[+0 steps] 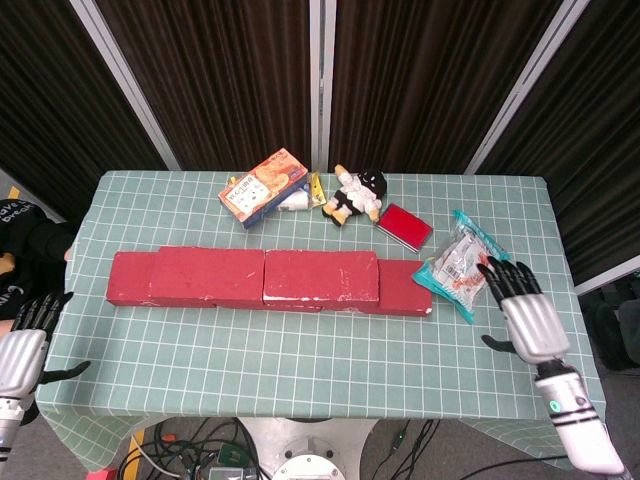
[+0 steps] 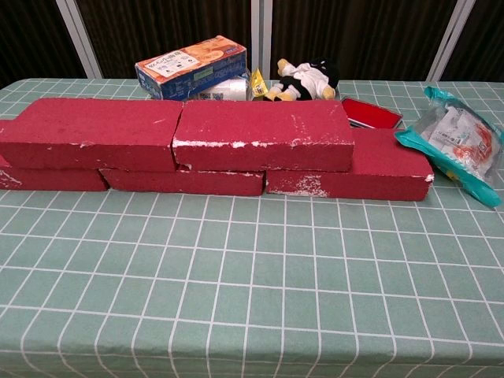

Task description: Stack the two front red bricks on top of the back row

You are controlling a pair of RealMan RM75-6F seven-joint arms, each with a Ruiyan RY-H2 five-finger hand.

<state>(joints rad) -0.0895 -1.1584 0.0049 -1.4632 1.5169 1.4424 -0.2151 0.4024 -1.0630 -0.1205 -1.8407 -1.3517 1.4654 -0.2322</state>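
Observation:
Two red bricks lie side by side on top of a lower row of red bricks: the left upper brick (image 1: 205, 274) (image 2: 90, 133) and the right upper brick (image 1: 320, 275) (image 2: 262, 134). The lower row (image 1: 405, 287) (image 2: 386, 165) sticks out at both ends. My right hand (image 1: 525, 312) hovers over the table's right front, fingers spread, holding nothing. My left hand (image 1: 22, 352) hangs past the left front corner, fingers apart and empty. Neither hand shows in the chest view.
Behind the bricks lie a snack box (image 1: 264, 186), a small plush doll (image 1: 355, 195) and a flat red case (image 1: 404, 224). A clear and teal snack bag sits right of the bricks. The green checked cloth (image 1: 300, 350) covers the table.

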